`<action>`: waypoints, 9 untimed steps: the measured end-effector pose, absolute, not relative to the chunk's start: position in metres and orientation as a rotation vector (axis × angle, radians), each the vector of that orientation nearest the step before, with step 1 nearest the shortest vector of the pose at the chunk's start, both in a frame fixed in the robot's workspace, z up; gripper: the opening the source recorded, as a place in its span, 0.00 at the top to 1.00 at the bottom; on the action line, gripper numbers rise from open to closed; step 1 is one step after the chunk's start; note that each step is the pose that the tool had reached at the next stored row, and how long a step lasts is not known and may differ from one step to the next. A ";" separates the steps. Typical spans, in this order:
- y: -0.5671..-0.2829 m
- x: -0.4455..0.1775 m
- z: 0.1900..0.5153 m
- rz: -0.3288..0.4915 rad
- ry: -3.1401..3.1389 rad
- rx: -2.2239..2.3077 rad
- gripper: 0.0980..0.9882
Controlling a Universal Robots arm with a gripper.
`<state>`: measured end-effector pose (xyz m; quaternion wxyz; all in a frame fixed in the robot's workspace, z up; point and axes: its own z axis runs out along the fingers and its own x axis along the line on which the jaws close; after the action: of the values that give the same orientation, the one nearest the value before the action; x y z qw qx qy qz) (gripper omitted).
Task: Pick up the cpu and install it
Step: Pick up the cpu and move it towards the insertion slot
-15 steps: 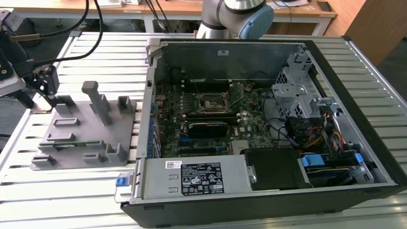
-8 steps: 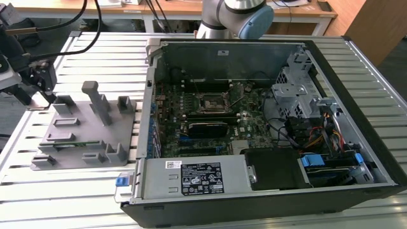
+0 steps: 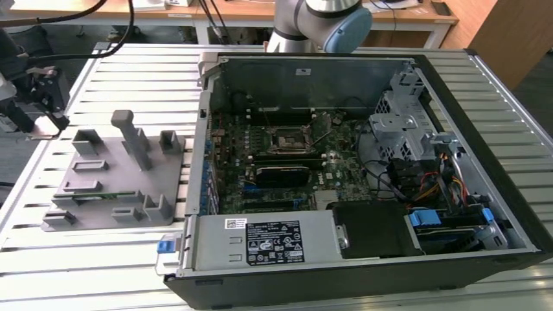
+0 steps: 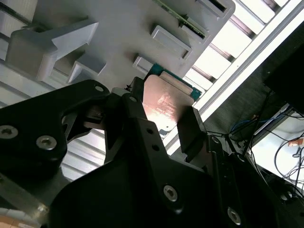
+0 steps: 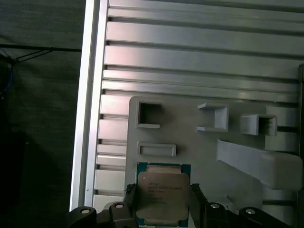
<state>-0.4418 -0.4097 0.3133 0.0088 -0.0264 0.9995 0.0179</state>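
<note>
While over the grey holder (image 5: 209, 152), the cpu (image 5: 164, 187) tight between both fingers (image 5: 197, 199) of the gripper (image 5: 163, 198).

Arm (image 3: 294, 32) looked silver-grey, with rounded housings | joint cap (image 3: 350, 29) was pale blue, domed | gripper (image 4: 164, 114) was matte black, angular plates, flat black fingers (image 4: 190, 130) | screws (image 4: 46, 141) showed silver, sunk in round recesses

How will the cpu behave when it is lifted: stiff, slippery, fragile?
The cpu is a thin flat plate with a metal top, so probably stiff and light. Its smooth top and thin edges, gripped between the fingers, may slip. Being flat, it should not roll.
</note>
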 end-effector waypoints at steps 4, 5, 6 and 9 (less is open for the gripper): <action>-0.409 -0.442 0.322 0.056 3.122 -0.082 0.52; -0.409 -0.442 0.324 0.056 3.122 -0.082 0.52; -0.409 -0.442 0.326 0.056 3.122 -0.082 0.52; -0.409 -0.442 0.333 0.056 3.123 -0.082 0.52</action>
<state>-0.4418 -0.4087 0.3332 0.0087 -0.0264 0.9995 0.0179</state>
